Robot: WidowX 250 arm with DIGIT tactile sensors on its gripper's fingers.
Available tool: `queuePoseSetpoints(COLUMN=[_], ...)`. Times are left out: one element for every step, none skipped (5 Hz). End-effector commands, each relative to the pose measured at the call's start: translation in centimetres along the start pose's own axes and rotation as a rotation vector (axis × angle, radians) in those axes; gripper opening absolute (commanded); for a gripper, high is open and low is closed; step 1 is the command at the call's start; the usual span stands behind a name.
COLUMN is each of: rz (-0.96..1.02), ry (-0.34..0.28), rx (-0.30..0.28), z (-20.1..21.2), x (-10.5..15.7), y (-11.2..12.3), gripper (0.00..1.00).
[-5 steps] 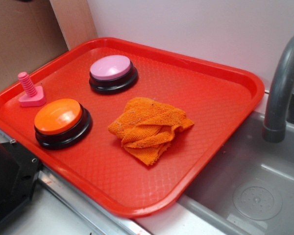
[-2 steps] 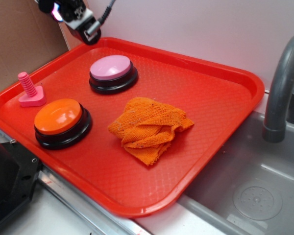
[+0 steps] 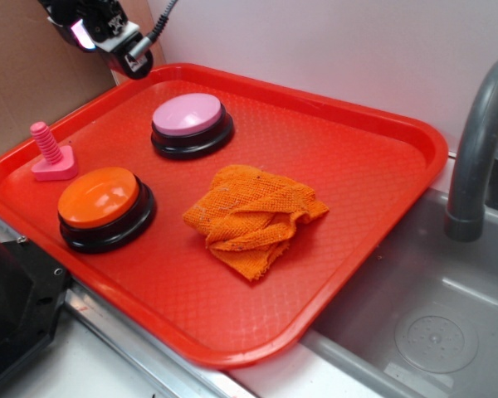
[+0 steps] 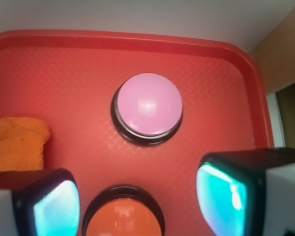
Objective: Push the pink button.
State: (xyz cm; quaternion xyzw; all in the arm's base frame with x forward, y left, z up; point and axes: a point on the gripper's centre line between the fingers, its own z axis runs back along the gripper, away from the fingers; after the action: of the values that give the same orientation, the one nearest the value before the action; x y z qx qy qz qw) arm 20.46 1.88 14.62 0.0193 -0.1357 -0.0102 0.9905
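The jaws stand apart and empty, the gripper (image 4: 137, 206) high at the exterior view's upper left. The pink button (image 3: 188, 114) sits untouched at the red tray's (image 3: 373, 124) upper left, beyond the orange button (image 3: 100, 197); descent and press remain

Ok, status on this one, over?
Gripper open, high above tray. Pink button untouched, ahead of the fingers in wrist view. Nothing in the way.

toy kitchen: grey sink (image 3: 432, 323), faucet (image 3: 479, 141), red tray (image 3: 332, 215) on counter.
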Motion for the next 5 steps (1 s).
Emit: queuePoseSetpoints(rz=[0.005,0.036,0.052,0.046,0.044], ry=[-0.024,0.058,0.073,0.070,0.056], rx=[0.006,0.045,0.054,0.041,0.001], z=[0.8,-3.0,-5.7,-7.0,-6.5], x=[0.5,3.6,6.2,6.0,4.8], y=[-0.2,1.7,2.3,2.2,2.0], gripper=[1.00,1.00,1.00,1.00,1.00])
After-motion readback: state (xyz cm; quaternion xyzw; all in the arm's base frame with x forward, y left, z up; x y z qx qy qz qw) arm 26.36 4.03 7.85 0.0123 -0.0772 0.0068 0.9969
